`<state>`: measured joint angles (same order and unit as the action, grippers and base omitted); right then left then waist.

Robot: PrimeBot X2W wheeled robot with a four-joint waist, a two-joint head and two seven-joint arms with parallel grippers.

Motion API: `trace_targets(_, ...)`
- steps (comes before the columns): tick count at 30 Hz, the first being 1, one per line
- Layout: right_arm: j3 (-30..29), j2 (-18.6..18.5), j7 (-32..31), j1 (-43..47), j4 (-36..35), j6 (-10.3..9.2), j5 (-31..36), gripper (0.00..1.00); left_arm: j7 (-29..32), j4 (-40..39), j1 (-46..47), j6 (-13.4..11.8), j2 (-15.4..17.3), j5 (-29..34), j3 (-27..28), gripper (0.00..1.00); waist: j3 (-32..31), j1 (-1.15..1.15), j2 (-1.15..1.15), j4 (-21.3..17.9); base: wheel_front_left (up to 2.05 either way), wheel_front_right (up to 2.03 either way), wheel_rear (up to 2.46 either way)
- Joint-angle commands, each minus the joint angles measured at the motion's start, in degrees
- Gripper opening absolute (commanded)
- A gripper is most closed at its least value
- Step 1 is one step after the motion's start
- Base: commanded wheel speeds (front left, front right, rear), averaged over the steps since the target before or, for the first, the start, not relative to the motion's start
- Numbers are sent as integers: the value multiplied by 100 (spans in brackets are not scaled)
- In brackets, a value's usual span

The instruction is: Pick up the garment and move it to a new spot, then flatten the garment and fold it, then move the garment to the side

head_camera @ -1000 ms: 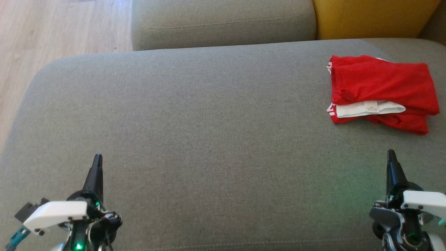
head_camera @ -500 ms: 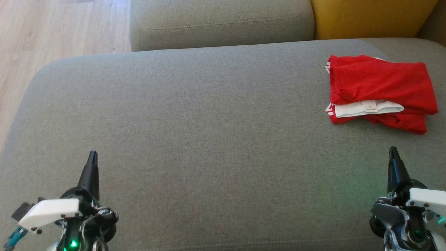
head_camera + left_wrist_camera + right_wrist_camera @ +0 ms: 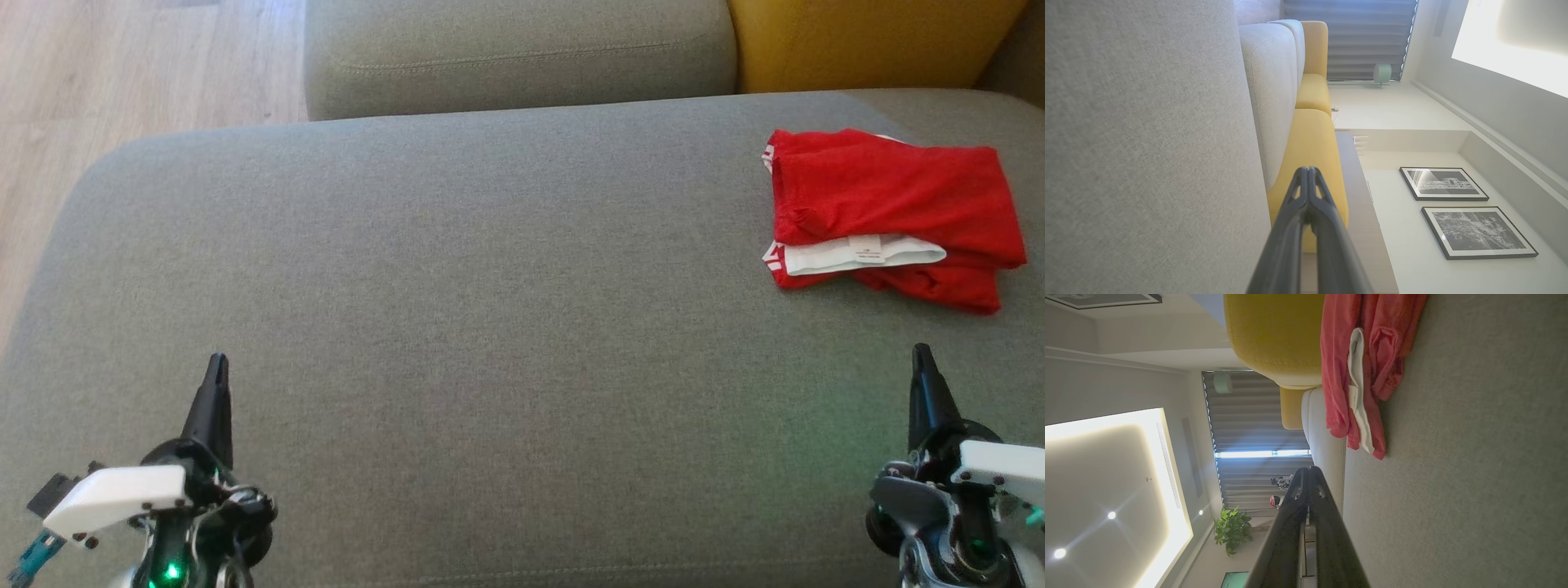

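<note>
Head view, and the garment (image 3: pixel 890 216) lies folded in a red bundle, white strip and label showing, on the far right of the grey sofa seat (image 3: pixel 490 286), near the yellow cushion (image 3: pixel 865 41). Now the left gripper (image 3: pixel 216 363) sits low at the near left, fingers pressed together, holding nothing. Over to the right gripper (image 3: pixel 921 353), near right, fingers likewise pressed together and empty, just short of the garment and apart from it. Wooden floor (image 3: pixel 122 82) off to the far left.
</note>
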<state>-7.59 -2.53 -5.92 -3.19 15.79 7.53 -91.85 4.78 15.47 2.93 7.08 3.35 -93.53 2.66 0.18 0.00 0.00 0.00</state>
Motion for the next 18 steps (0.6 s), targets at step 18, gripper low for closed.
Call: trace_targets(18,115,-44,-51,-298,-178,-4,-38,0,65,-148,315,41,49,28,255,0,0,0,0,1,0,0,0)
